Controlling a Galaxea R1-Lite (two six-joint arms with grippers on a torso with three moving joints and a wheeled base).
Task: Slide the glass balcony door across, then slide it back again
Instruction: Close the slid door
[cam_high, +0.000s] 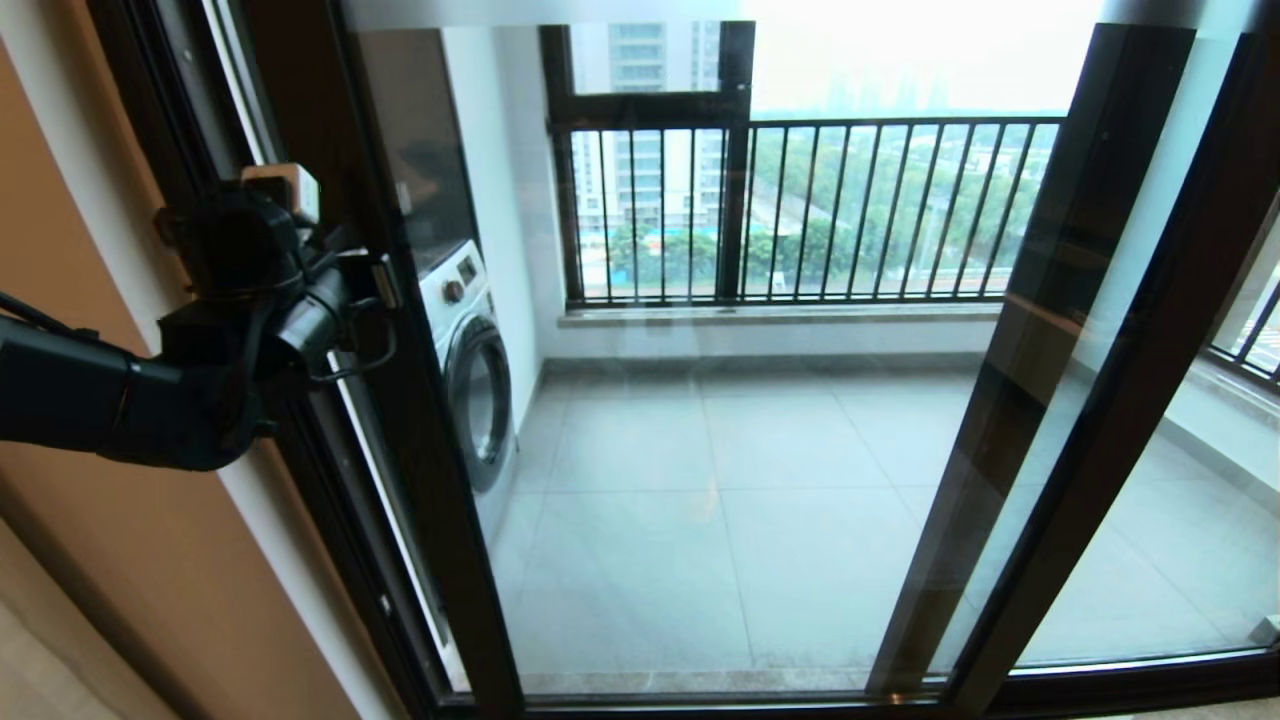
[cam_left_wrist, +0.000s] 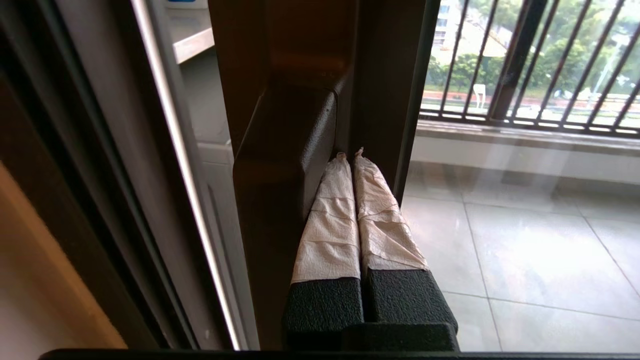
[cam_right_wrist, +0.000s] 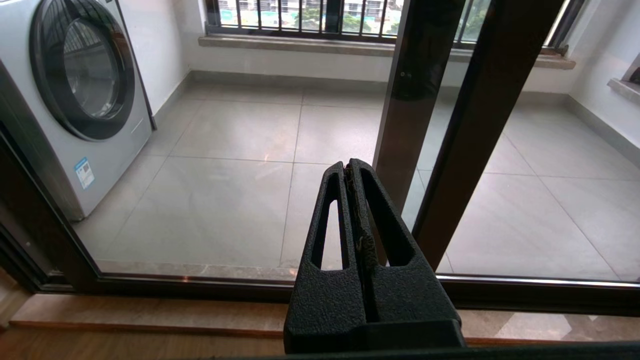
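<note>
One left hand (cam_left_wrist: 350, 156) closed, tips beside glass balcony door (cam_high: 700, 450) handle (cam_left_wrist: 285, 165).

No legible text — washing machine (cam_right_wrist: 75, 100) sticker (cam_right_wrist: 84, 173) print too small to read.

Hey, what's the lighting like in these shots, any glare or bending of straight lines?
Head view: sky beyond the railing is blown out white, and the glass balcony door frame bows outward. Left wrist view: left gripper sits against the dim, shaded stile. Right wrist view: soft sheen on the floor tiles, right gripper dark.

Grey tiled floor (cam_high: 720, 480) under washing machine (cam_high: 478, 385)
</note>
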